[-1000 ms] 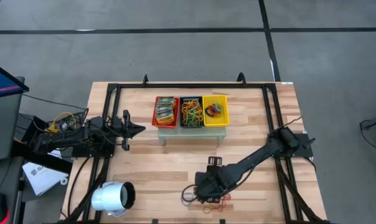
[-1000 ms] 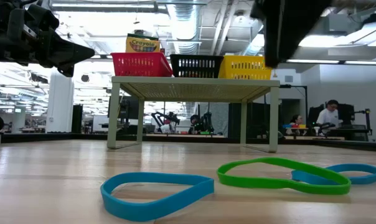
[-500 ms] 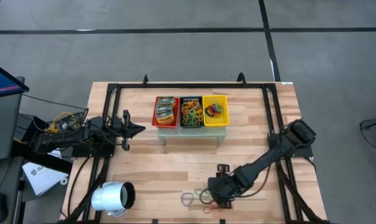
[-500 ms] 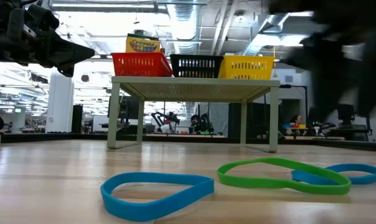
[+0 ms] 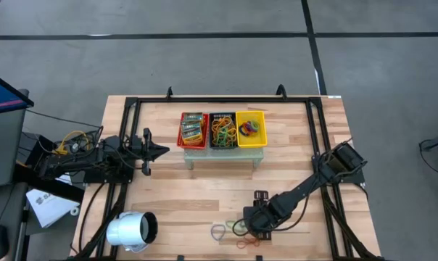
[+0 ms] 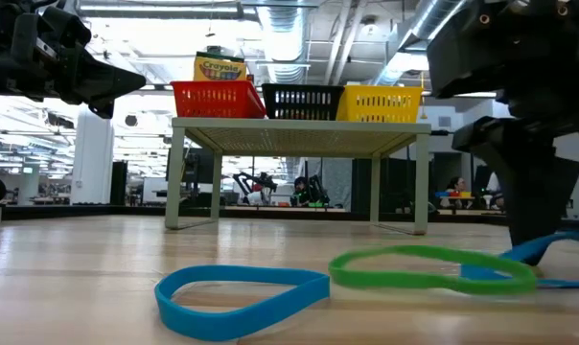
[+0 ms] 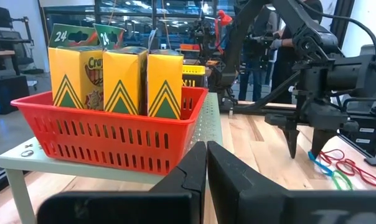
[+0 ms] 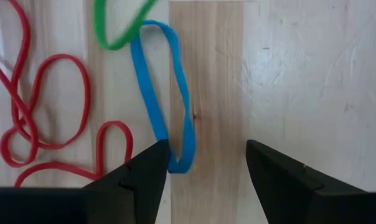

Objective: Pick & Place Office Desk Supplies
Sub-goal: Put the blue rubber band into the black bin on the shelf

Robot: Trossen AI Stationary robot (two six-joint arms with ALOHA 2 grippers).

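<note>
1. The pale wooden tabletop [image 5: 204, 196] carries loose bands near its front edge.
2. A thin blue rubber-band loop [image 8: 165, 106] lies flat there, beside a green loop [image 8: 116, 25] and red loops [image 8: 45, 112].
3. The right claw [image 8: 203, 168] stands open over the blue loop's end, holding nothing.
4. The left claw [image 7: 206, 163] hovers shut and empty beside the red mesh basket [image 7: 113, 134].

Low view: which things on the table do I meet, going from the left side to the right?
Blue rubber band → green rubber band → right gripper, open and down at the table over another blue band.
</note>
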